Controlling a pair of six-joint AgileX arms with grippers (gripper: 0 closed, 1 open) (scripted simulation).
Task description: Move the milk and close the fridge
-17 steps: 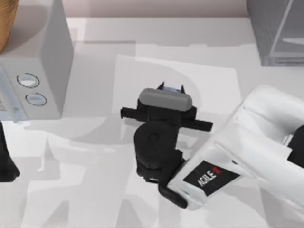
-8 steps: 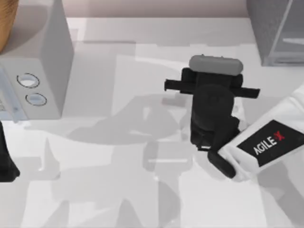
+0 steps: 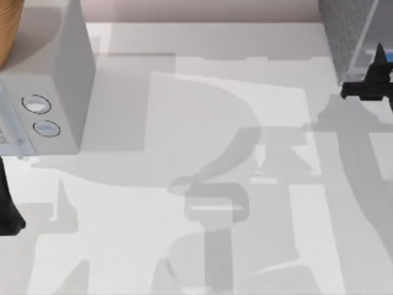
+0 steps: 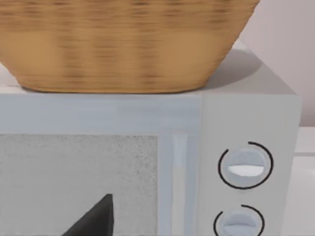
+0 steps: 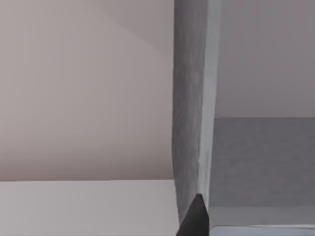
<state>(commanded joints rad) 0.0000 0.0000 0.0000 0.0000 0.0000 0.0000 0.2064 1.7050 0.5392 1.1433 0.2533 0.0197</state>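
Where the speckled grey fridge (image 3: 350,37) stands, the right gripper (image 3: 374,83) hovers; jaws unclear.

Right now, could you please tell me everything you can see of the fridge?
The fridge is a dark grey, speckled box cabinet at the table's far right corner, cut off by the top view's edge. A lighter, smooth panel lies inside its visible edge. My right gripper is at its front face. The right wrist view shows one upright speckled edge close up, with a grey interior beside it.
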